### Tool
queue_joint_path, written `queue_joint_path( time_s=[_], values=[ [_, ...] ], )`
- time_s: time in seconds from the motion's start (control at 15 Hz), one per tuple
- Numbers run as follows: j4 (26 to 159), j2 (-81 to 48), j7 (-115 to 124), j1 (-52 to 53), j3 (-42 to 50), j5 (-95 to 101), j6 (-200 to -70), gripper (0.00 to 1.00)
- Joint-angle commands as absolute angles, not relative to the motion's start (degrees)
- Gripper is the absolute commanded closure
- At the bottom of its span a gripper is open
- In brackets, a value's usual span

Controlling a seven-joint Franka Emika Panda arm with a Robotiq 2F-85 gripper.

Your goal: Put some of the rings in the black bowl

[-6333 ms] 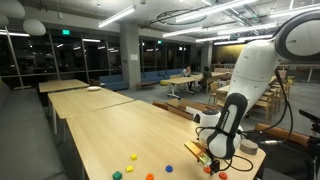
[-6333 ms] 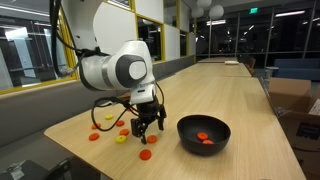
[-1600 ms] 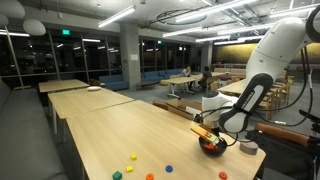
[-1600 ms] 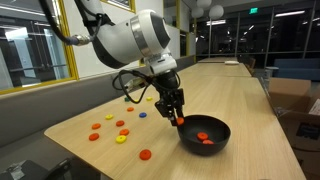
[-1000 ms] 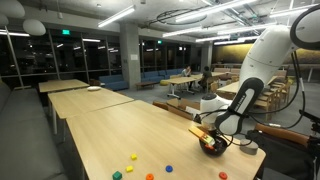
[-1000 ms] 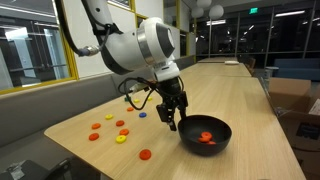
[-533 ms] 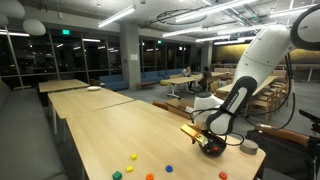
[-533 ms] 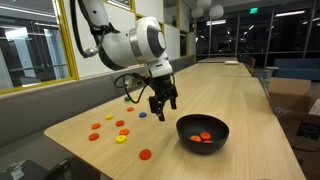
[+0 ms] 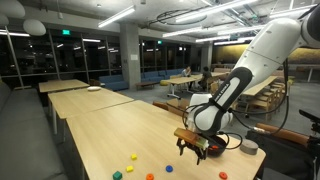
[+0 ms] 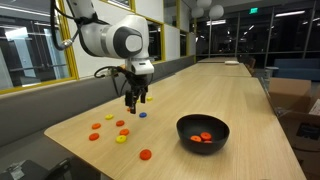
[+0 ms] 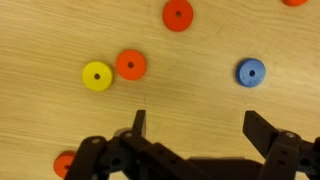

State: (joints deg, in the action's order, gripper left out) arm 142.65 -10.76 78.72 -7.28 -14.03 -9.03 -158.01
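Observation:
The black bowl (image 10: 203, 124) sits on the long wooden table with a few orange-red rings (image 10: 203, 138) inside it. Loose rings lie scattered on the table: an orange one (image 10: 145, 154), a yellow one (image 10: 120, 139) and a blue one (image 10: 142, 114). My gripper (image 10: 133, 100) hangs open above these loose rings, well away from the bowl. In the wrist view my gripper (image 11: 200, 125) is spread wide over bare wood with nothing between the fingers. Beyond it lie a yellow ring (image 11: 97, 76), an orange ring (image 11: 130, 64), a red-orange ring (image 11: 177, 14) and a blue ring (image 11: 251, 71).
A pale grey cup (image 9: 247, 146) stands near the table's edge behind the arm. More coloured pieces (image 9: 131, 157) lie toward the table's near end in an exterior view. The table edge (image 10: 60, 140) runs close to the scattered rings.
My gripper has swung away from the black bowl to a spot above the loose rings. Its jaws have stayed wide open and are empty.

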Motion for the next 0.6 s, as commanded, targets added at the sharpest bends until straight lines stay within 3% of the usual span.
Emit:
queue_joint_path(
  time_s=[0.0,0.53],
  values=[
    [139.46,-11.27,65.65,-5.57,-12.26,-16.72,-151.5,0.0],
    [123.81,-23.44,65.65,2.88,-2.93,-10.26,-150.23,0.0]
  ],
)
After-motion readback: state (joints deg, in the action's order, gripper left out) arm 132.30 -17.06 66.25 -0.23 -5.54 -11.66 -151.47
